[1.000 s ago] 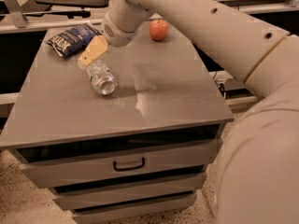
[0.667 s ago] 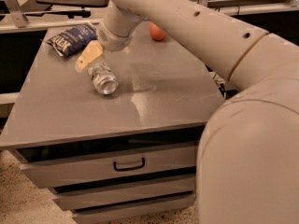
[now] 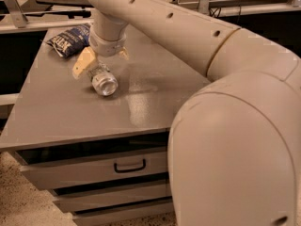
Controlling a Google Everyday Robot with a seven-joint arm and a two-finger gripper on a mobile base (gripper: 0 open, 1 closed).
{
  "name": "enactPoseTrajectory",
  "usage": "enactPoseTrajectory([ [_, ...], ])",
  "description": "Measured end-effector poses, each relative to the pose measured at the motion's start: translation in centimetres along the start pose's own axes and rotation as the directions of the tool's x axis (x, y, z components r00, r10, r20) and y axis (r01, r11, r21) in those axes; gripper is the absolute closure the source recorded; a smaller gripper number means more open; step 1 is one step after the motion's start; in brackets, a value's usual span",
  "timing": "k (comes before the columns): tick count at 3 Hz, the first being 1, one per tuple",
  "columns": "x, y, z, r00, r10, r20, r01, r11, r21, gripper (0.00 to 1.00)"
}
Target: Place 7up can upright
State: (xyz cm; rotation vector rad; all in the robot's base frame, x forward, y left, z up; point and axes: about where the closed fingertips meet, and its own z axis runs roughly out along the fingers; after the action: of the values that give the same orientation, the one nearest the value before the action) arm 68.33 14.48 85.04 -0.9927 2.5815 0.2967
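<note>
can (image 3: 105,81): lying on its side
gripper (image 3: 101,64): right above can, jaws apart, astride it
step: lining up grasp
next: likely close, lift, stand can up

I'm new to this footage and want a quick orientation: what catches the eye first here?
The huge beige robot arm fills the right side and sweeps up over the grey cabinet top. Its gripper hangs at the top's far left with yellow fingers spread over the 7up can, which lies on its side, shiny end toward the camera. Behind it sits a dark blue chip bag.
</note>
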Motion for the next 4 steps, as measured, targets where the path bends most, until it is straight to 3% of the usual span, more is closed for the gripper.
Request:
enactPoseTrajectory([
  [2,0.84,0.30,0.25,0.995,-0.005,-0.103,0.017,0.9934,0.114,0.00],
  [4,0.84,0.59,0.12,0.988,-0.031,-0.150,0.063,0.9750,0.213,0.40],
])
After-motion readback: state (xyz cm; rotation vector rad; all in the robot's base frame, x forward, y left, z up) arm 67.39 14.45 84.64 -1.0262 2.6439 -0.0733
